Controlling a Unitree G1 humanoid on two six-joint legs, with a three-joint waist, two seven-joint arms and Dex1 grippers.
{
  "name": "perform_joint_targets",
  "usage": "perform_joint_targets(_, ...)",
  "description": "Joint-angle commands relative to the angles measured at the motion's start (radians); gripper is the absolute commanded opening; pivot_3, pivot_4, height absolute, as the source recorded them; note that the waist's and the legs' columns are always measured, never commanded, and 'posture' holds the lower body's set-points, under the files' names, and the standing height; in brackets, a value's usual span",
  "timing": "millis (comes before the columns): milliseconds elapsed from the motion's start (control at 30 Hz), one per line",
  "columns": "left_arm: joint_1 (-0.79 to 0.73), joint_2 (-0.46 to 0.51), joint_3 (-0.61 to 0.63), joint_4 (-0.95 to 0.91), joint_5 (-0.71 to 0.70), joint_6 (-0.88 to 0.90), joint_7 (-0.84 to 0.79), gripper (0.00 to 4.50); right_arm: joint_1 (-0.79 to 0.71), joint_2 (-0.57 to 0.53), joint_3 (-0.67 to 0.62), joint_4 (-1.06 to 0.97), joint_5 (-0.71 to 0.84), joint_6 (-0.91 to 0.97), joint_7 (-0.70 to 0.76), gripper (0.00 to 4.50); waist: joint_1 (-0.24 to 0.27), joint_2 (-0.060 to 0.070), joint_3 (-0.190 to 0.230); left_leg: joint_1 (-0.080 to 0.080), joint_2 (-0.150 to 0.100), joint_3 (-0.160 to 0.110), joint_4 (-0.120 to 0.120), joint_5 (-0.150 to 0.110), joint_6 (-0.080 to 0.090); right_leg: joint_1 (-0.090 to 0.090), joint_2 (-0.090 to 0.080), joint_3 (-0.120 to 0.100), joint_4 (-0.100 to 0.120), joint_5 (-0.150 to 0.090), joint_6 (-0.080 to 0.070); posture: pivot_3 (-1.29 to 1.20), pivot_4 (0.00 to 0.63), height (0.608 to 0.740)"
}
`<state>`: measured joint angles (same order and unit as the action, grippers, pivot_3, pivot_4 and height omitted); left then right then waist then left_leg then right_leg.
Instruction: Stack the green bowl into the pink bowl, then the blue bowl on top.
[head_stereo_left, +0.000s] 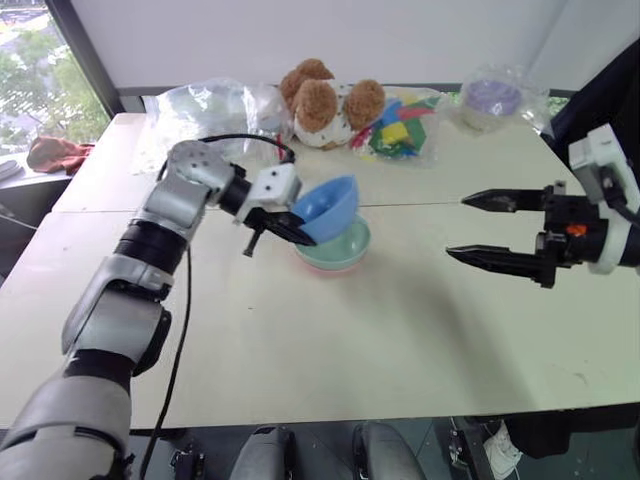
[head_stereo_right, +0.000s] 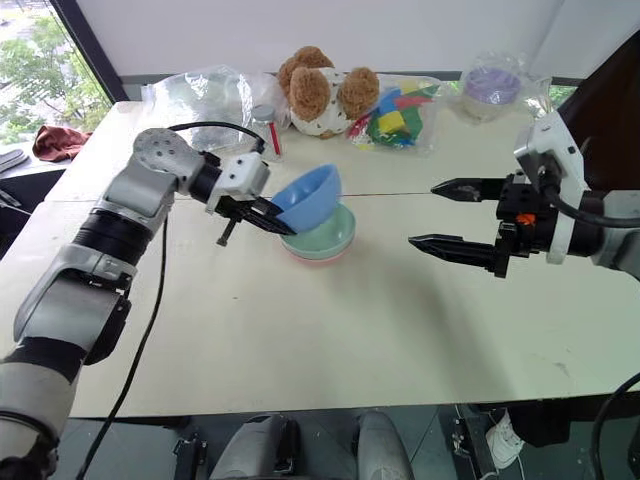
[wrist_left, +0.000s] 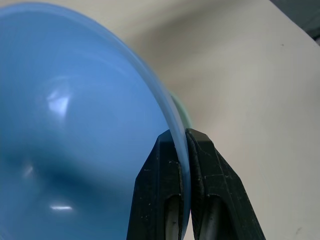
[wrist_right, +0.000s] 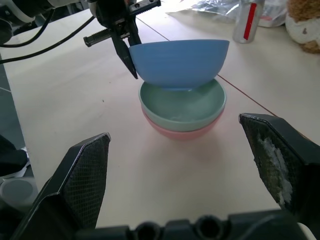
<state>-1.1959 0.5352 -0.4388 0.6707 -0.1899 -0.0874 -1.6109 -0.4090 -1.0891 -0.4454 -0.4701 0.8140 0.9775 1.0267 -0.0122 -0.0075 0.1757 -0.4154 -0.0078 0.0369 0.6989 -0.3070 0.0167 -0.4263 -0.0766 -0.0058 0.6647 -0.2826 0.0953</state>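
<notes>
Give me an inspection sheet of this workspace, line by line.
Surface: pale table, seam across it.
Job's things: green bowl nested in pink bowl; blue bowl held tilted just above them.
Clutter: plush toy, bagged coloured blocks, purple bowl in clear plastic, empty plastic bag.
Grippers: left gripper shut on blue bowl's rim; right gripper open, empty.
Cables: black cable along left arm.
Surroundings: window, trees outside.

No legible text, labels, brands, numbers or signs anywhere on the table or its objects.
</notes>
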Motion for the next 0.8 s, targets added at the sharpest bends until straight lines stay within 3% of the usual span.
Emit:
perform_joint_targets(33,-0.049,-0.021,-0.049,0.067,-0.025,-0.061,-0.004,0.03,0.018,-0.021,-0.075,-0.049,0.036,0.005,-0.030,4.50,0.002,0.000,0.000,0.000,0.000,0.000,0.000,0.000,0.000,0.000,0.000,0.000,0.000,0.000,0.000,0.00,0.150,0.740)
perform_joint_targets(100,-0.066,-0.031,-0.082,0.105,-0.025,-0.074,-0.004,0.03,0.036,-0.023,-0.092,-0.061,0.045,0.009,-0.044,4.50,0.003,0.000,0.000,0.000,0.000,0.000,0.000,0.000,0.000,0.000,0.001,0.000,0.000,0.000,0.000,0.00,0.150,0.740)
perform_joint_targets(167,-0.082,-0.047,-0.091,0.140,-0.012,-0.075,-0.004,0.70,0.050,-0.023,-0.106,-0.073,0.055,0.013,-0.057,4.50,0.003,0.000,0.000,0.000,0.000,0.000,0.000,0.000,0.000,0.000,0.001,0.000,0.000,0.000,0.000,0.00,0.150,0.740)
perform_joint_targets(233,-0.093,-0.053,-0.100,0.158,-0.013,-0.076,-0.004,1.45,0.060,-0.025,-0.113,-0.079,0.064,0.013,-0.067,4.50,0.003,0.000,0.000,0.000,0.000,0.000,0.000,0.000,0.000,0.000,0.002,0.000,0.000,0.000,0.000,0.00,0.150,0.740)
perform_joint_targets(367,-0.109,-0.045,-0.093,0.155,-0.040,-0.055,-0.004,3.60,0.073,-0.030,-0.118,-0.083,0.076,0.008,-0.080,4.50,0.003,0.000,0.000,0.000,0.000,0.000,0.000,0.000,0.000,0.000,0.002,0.000,0.000,0.000,0.000,0.00,0.150,0.740)
perform_joint_targets(433,-0.123,-0.036,-0.031,0.141,-0.064,-0.023,-0.004,4.44,0.077,-0.033,-0.109,-0.077,0.073,-0.001,-0.084,4.50,0.003,0.000,0.000,0.000,0.000,0.000,0.000,0.000,0.000,0.000,0.002,0.000,0.000,0.000,0.000,0.00,0.150,0.740)
perform_joint_targets(600,-0.095,0.016,0.169,0.032,-0.149,0.123,0.041,4.48,0.081,-0.035,-0.074,-0.056,0.056,-0.034,-0.074,4.50,-0.001,0.000,0.000,0.000,0.000,0.000,0.000,0.000,0.000,0.000,0.001,0.000,0.000,0.000,0.000,0.00,0.150,0.740)
perform_joint_targets(800,0.168,0.231,0.368,-0.393,-0.251,0.438,0.158,4.48,0.059,-0.043,-0.001,-0.011,0.033,-0.088,-0.046,4.50,-0.007,0.001,-0.001,0.002,0.002,0.000,-0.001,0.000,0.000,0.000,0.001,0.001,0.000,0.000,0.000,0.00,0.150,0.740)
